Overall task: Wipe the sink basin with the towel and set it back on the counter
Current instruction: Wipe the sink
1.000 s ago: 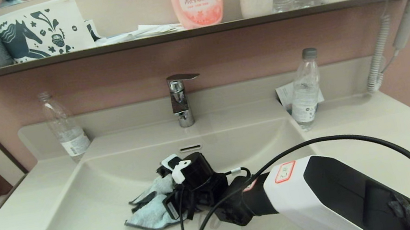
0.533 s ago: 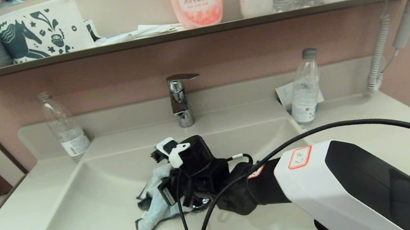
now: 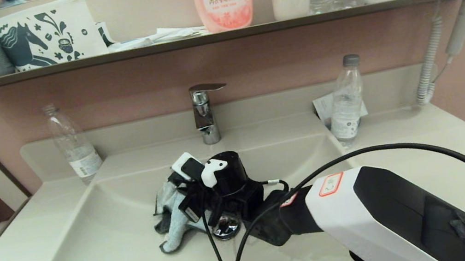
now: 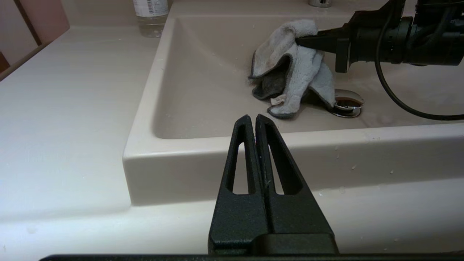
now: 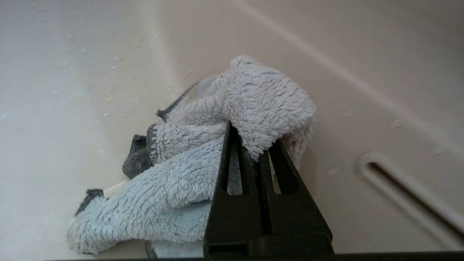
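Note:
The pale-blue towel (image 3: 170,217) hangs bunched over the floor of the cream sink basin (image 3: 92,246), just left of the chrome drain plug (image 3: 226,229). My right gripper (image 5: 253,139) is shut on a fold of the towel (image 5: 174,181), near the back wall with its overflow slot (image 5: 406,195). From the left wrist view the towel (image 4: 293,69) droops beside the drain plug (image 4: 347,103), its lower end on the basin floor. My left gripper (image 4: 252,117) is shut and empty, low in front of the basin's front rim (image 4: 326,139). The counter (image 3: 402,141) lies on either side.
A chrome faucet (image 3: 204,114) stands behind the basin. One plastic bottle (image 3: 73,144) is at the back left corner, another (image 3: 346,101) at the back right beside a paper packet. A coiled dryer cord (image 3: 430,66) hangs on the right. A dark shelf (image 3: 199,40) carries bottles and cups.
My right gripper has lifted the fold of the towel. The drain plug, hidden before, now shows. The towel is more bunched.

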`<state>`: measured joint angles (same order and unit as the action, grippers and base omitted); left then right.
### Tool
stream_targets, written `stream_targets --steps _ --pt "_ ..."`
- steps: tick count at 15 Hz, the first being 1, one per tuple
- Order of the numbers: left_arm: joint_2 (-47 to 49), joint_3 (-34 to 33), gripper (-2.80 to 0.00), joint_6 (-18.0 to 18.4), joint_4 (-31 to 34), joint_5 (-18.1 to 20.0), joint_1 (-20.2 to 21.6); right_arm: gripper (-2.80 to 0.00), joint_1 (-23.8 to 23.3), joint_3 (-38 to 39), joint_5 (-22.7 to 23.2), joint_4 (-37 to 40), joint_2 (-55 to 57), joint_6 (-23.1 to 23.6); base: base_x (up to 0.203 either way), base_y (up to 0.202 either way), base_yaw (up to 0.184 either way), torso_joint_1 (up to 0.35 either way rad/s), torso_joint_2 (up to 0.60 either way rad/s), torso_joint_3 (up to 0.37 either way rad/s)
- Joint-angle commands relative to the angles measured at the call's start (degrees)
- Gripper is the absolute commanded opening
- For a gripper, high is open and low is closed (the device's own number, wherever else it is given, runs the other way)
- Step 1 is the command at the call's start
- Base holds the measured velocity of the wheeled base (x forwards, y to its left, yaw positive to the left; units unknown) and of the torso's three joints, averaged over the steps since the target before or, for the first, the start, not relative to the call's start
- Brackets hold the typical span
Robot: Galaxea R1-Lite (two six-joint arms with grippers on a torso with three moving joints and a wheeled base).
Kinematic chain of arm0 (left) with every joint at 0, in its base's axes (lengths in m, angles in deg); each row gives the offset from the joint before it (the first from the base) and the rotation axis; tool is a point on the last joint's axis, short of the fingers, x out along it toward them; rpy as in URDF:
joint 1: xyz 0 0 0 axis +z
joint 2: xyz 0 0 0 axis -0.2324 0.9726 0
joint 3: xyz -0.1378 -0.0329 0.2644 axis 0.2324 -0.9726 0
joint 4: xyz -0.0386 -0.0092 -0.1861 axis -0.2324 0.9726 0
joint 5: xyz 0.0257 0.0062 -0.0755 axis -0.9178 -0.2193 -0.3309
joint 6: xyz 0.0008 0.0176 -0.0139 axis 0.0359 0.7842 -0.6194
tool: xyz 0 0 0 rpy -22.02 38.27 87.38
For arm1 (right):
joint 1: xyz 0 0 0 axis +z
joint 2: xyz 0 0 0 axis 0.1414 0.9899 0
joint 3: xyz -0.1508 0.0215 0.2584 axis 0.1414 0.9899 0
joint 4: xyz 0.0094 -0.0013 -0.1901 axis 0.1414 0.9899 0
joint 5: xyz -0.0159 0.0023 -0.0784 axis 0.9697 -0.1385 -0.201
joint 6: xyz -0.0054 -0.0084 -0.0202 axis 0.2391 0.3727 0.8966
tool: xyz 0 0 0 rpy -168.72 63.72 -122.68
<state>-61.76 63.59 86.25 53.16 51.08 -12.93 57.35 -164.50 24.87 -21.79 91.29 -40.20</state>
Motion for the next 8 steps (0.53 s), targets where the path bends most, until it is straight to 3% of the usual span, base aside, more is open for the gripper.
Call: stream_targets --steps 1,3,5,6,7,8 --pt "0.04 0.0 -2.8 -0.04 -0.02 0.01 0.02 -2.8 -0.79 0.18 -0.24 -1.11 -0.04 0.17 0.0 0.0 0.0 0.0 0.0 0.0" --pt "0.04 0.0 -2.8 -0.04 -0.02 0.01 0.02 -2.8 -0.74 1.33 -2.25 0.43 -0.89 0.02 0.0 0.0 0.0 0.0 0.0 0.0" --pt "0.04 0.0 -2.8 -0.04 -0.02 0.01 0.02 -2.8 -0.43 3.59 -5.27 11.05 -4.41 -0.65 0.0 0.0 0.0 0.0 0.0 0.0" --pt "0.04 0.0 -2.8 -0.04 -0.02 0.01 0.02 -2.8 -0.08 4.2 -6.47 17.44 -6.39 -3.12 0.0 0.0 0.0 0.0 0.0 0.0" --pt "0.04 0.0 -2.8 -0.04 -0.02 0.01 0.02 -2.8 0.07 4.33 -8.89 19.8 -7.59 -6.16 0.0 0.0 0.0 0.0 0.0 0.0" --pt "0.04 0.0 -2.8 -0.04 -0.02 0.01 0.02 -2.8 -0.16 4.09 -11.19 17.87 -7.61 -5.84 0.0 0.0 0.0 0.0 0.0 0.0"
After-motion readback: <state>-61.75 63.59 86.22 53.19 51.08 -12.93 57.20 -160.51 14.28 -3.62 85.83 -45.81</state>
